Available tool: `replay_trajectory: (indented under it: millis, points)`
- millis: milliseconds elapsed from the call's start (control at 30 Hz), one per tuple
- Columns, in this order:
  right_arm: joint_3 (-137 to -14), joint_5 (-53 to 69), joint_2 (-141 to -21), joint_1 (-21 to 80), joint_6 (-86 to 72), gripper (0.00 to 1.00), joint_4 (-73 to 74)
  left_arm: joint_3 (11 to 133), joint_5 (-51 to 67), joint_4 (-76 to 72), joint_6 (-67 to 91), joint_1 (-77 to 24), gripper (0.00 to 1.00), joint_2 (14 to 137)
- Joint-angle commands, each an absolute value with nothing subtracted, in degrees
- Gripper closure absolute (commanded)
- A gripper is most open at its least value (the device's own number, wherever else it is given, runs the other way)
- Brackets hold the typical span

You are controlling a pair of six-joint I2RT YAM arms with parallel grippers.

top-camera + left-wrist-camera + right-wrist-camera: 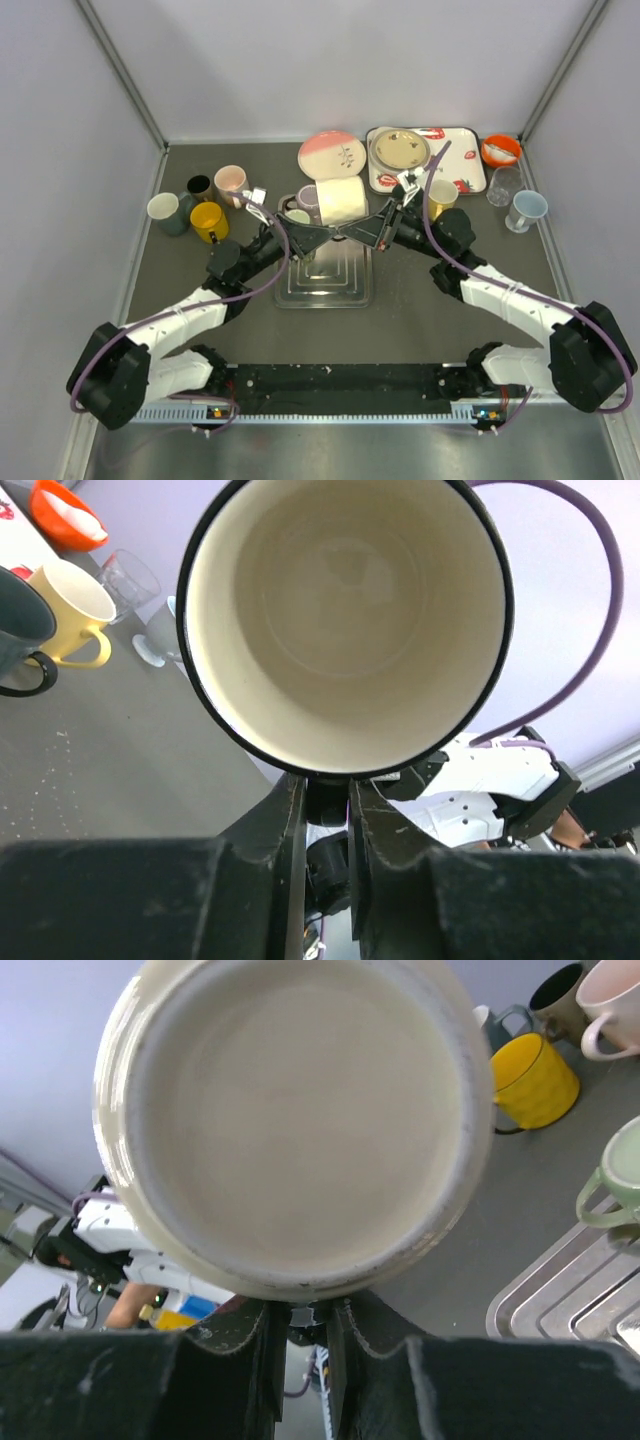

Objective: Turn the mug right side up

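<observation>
A cream mug [340, 200] with a dark rim lies on its side in the air above a clear tray [325, 290], held between both grippers. The left wrist view looks into its open mouth [345, 620]. The right wrist view shows its flat base [290, 1120]. My left gripper [322, 236] is shut on a dark part under the mug's rim, seemingly the handle, and its jaws [328, 800] stand narrow. My right gripper [362, 232] is shut under the mug's base end, its jaws [308, 1320] also narrow.
Several mugs stand at back left, among them a yellow one [209, 221] and a pink one [231, 183]. A pale green mug [620, 1175] sits on the tray. A pink plate [332, 153], a patterned tray [470, 175], an orange bowl [500, 150], a glass [505, 186] and a blue cup [527, 210] stand behind.
</observation>
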State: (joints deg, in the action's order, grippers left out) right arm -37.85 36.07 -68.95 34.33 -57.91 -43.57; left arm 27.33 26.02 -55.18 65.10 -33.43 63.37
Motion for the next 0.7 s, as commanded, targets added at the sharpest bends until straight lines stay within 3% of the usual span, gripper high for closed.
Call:
replay_trajectory:
  millis: [0, 67, 367, 467, 667]
  points:
    - [-37.8, 38.1, -66.8, 35.2, -58.6, 1.00, -52.3, 30.1, 23.0, -65.9, 68.8, -34.0, 0.90, 66.0]
    - [-37.4, 38.1, -66.8, 35.3, -58.7, 1.00, -52.7, 30.4, 22.9, -66.4, 69.2, -34.2, 1.00, 66.4]
    - [-36.9, 40.5, -66.5, 35.3, -59.3, 1.00, -53.4, 30.4, 21.5, -60.1, 65.7, -34.3, 1.00, 63.9]
    - [-37.3, 40.5, -65.6, 35.3, -58.0, 0.85, -50.6, 30.5, 20.0, -52.7, 60.8, -34.4, 1.00, 61.3]
    - [-38.3, 40.6, -64.6, 35.2, -56.9, 0.74, -48.3, 29.3, 17.8, -46.9, 55.2, -34.5, 1.00, 58.2]
